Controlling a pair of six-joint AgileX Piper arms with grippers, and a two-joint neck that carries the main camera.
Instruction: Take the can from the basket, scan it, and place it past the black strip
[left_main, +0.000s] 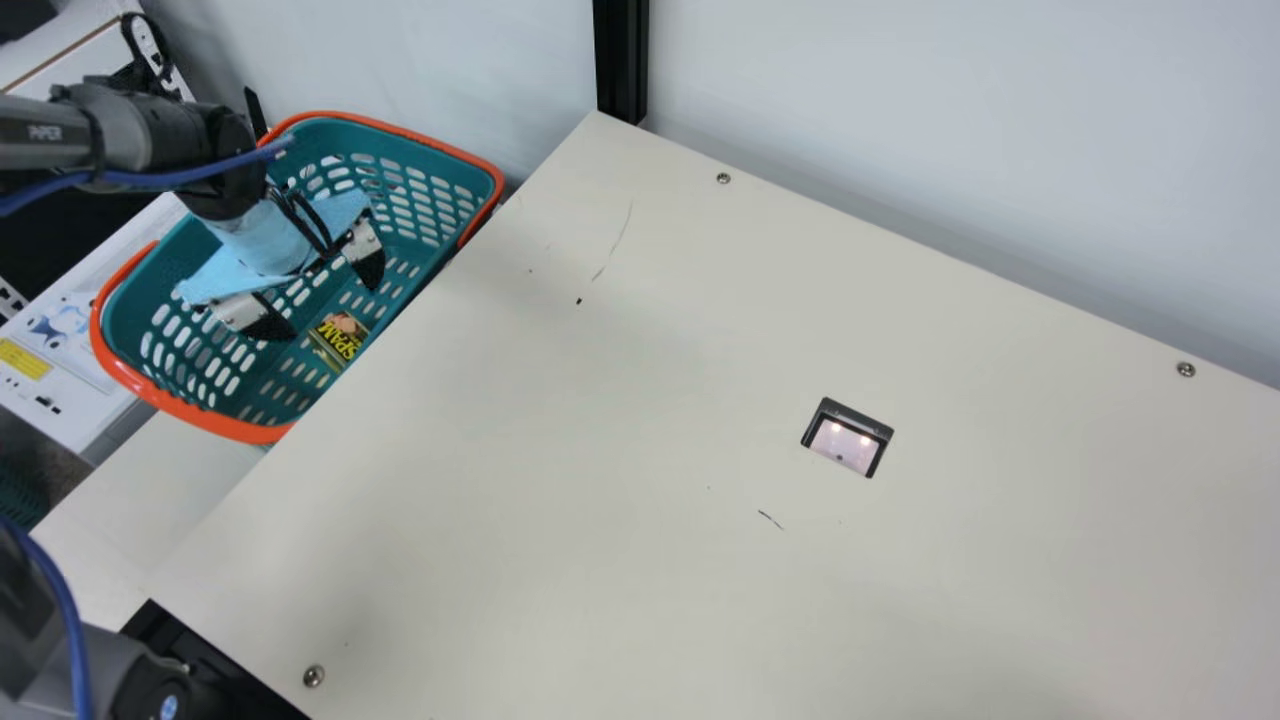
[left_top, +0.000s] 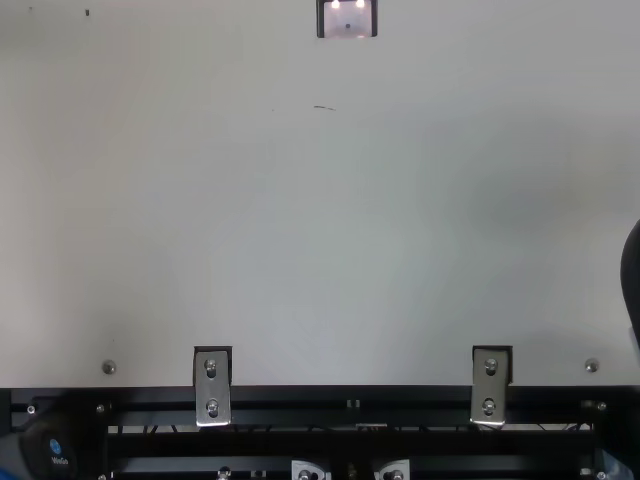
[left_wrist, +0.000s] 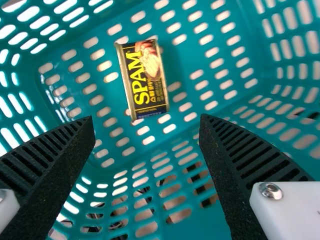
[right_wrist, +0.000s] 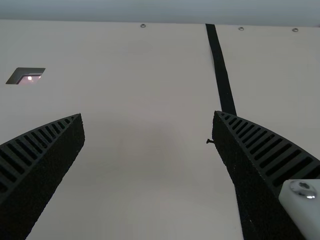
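Find the scanner (left_main: 845, 445) set into the table (left_main: 600, 400). Left of the scanner, beside the table, see the basket (left_main: 240, 430) with the can (left_main: 340, 337) inside. Apart from the scanner, see the strip (right_wrist: 221, 75).

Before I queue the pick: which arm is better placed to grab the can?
Left, I'd say. The left gripper is open over the basket, with the can lying below; the right gripper faces bare table and the black strip.

- Basket (left_main: 215, 421): smooth plastic, faintly glossy.
- Can (left_wrist: 144, 80) inside the basket: metal, with a shiny edge.
- Table (left_main: 600, 400) beside the basket: smooth, matt.
- Window (left_main: 845, 446) well apart from the basket: glossy, glass-like.
- Left gripper (left_main: 328, 306) within the basket: rough, matt fingers.
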